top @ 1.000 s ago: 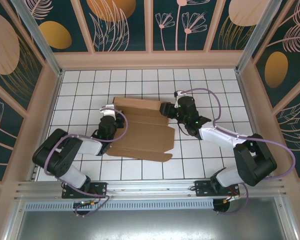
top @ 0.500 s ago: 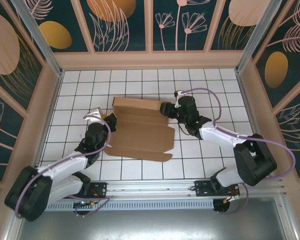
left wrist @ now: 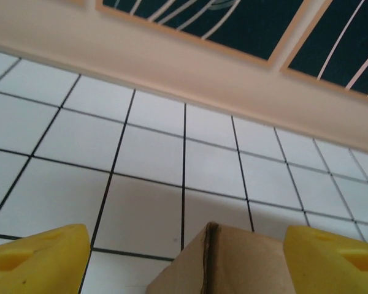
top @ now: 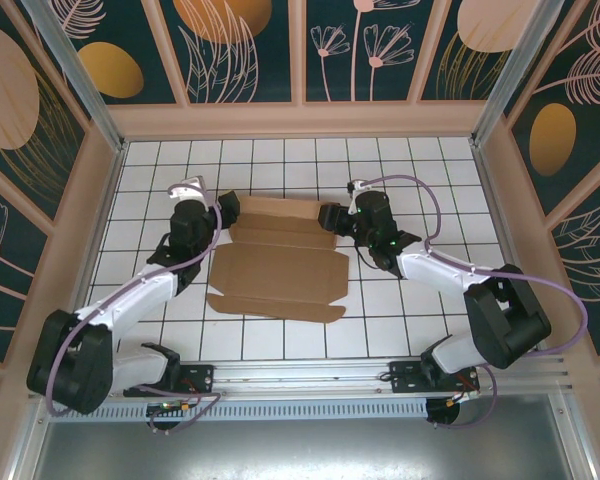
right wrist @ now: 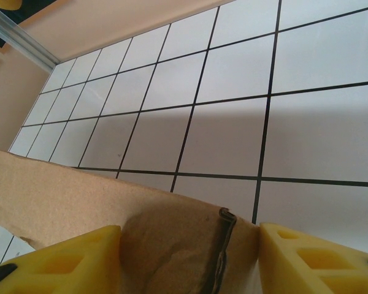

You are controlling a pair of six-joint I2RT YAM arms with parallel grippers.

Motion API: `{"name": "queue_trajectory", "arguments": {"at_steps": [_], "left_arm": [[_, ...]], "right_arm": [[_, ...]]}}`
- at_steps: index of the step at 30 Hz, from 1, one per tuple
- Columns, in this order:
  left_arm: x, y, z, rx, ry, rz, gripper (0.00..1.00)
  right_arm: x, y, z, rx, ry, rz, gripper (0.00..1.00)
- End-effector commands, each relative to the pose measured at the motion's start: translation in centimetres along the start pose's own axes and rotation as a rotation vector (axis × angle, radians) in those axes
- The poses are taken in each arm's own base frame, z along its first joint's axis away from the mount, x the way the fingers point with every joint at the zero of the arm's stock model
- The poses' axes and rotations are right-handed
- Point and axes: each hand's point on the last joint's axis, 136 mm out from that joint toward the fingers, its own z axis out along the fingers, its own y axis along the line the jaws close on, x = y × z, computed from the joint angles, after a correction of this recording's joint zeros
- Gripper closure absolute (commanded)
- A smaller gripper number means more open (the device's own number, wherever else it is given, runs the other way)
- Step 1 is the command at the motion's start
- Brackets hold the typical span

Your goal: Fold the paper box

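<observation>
The bench (top: 430,170) has a white top, divided by thin black lines into squares. A beige border (top: 300,120) runs around it. Above it stand dark wall panels (top: 250,60) with drawn plants. A metal rail (top: 300,375) lies along the near edge.

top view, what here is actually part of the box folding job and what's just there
Part of the job:
- box
- left end effector, open at the box's far left corner
- right end effector, partly open at the box's far right flap

Just there:
- tiled table
- patterned walls
</observation>
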Motion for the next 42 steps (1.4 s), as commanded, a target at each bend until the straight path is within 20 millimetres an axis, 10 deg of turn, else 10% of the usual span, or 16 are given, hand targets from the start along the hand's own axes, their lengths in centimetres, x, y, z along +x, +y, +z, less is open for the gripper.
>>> {"name": "queue_trajectory", "arguments": {"at_steps": [1, 12, 30, 38, 42], "left_arm": [[1.5, -0.1, 0.9, 0.021, 0.062, -0.013, 0.22], [7.2, 2.7, 1.6, -0.035, 0.158, -0.155, 0.39], [-1.7, 1.5, -1.6, -0.099, 0.071, -0.004, 0.19], [-5.2, -1.8, -4.5, 0.082, 0.004, -0.122, 0.2], [-4.8, -3.9, -4.7, 0.201, 0.081, -0.199, 0.01]], "right_arm": [[3.8, -2.5, 0.5, 0.093, 0.135, -0.021, 0.44], [3.3, -2.3, -0.1, 0.098, 0.133, -0.037, 0.42], [-3.5, 0.1, -4.7, 0.1, 0.032, -0.184, 0.24], [-4.4, 3.9, -5.2, -0.043, 0.076, -0.275, 0.74], [-3.3, 4.6, -3.9, -0.045, 0.143, -0.305, 1.0]]}}
